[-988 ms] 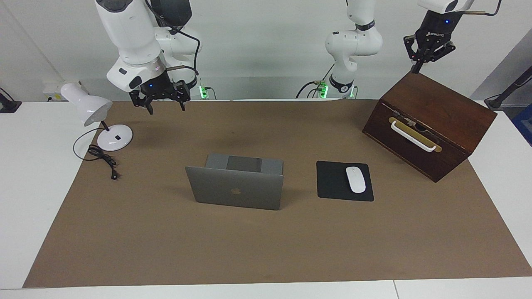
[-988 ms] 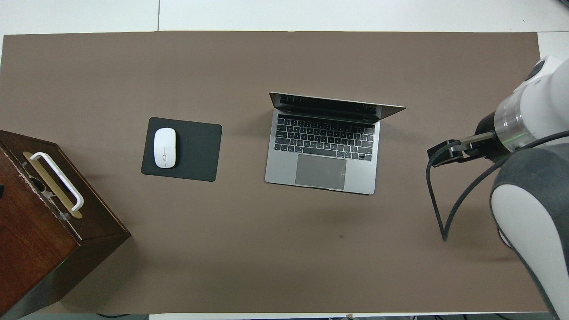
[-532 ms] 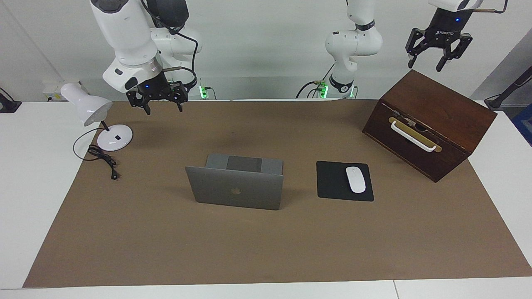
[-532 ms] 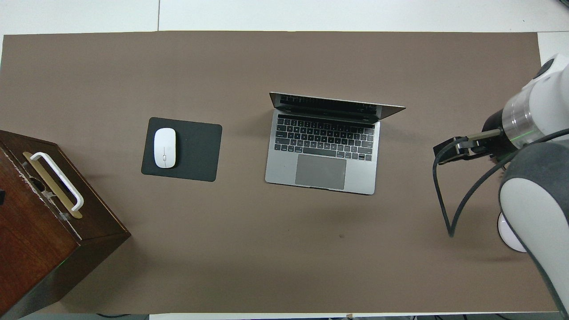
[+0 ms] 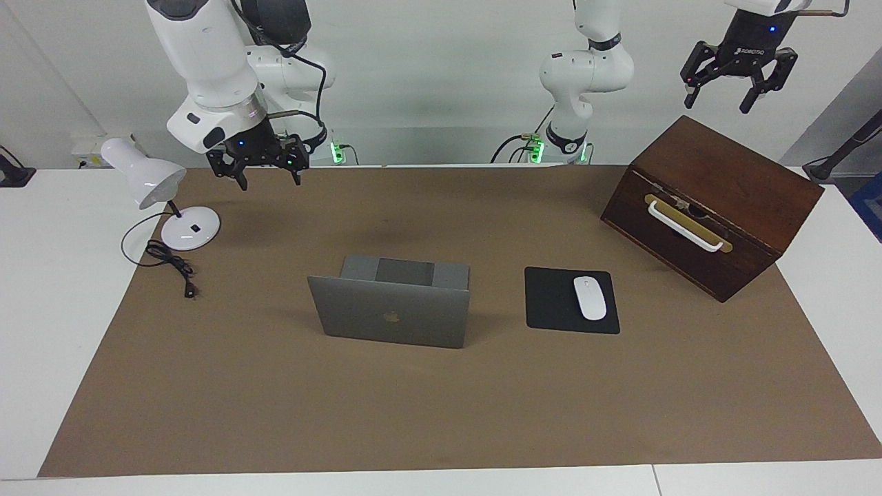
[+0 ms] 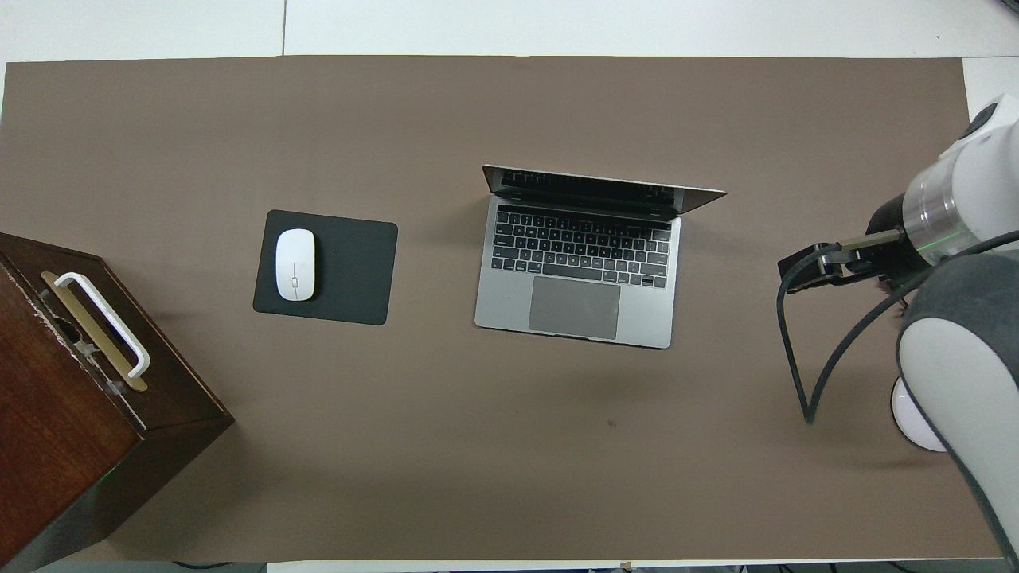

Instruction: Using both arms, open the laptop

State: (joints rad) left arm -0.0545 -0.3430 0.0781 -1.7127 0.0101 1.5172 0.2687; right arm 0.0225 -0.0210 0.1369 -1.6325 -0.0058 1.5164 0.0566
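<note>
left tool (image 5: 737, 96): up in the air over the wooden box at the left arm's end of the worktop, fingers spread apart, nothing in them, touching nothing

right tool (image 5: 260, 173): hanging high over the brown mat's edge closest to the robots, toward the right arm's end, just beside the lamp. Fingers apart here too, empty

wooden box (image 5: 710, 207): dark brown, sits skewed at the left arm's end, tilted top, white handle (image 6: 103, 318) on a brass-looking plate on its face

lamp (image 5: 162, 196): small white desk lamp at the right arm's end, round base on the mat's corner, head tipped away from the laptop, black cord (image 5: 165, 262) coiled beside the base

laptop (image 5: 393, 306): pretty much mid-mat, well apart from both tools. It's open, lid standing up roughly upright, logo side facing away from the robots, keyboard (image 6: 581, 251) and trackpad (image 6: 573, 306) facing them. From above it's turned a bit off square to the mat

mouse pad (image 6: 326, 267): black, flat on the mat beside the laptop, toward the left arm's end, between laptop and box but not touching either

mouse (image 6: 294, 264): white, lying on the pad, on the half closer to the box

mat (image 5: 441, 413): big brown sheet covering most of the white worktop (image 5: 41, 310); everything but the lamp head sits on it
</note>
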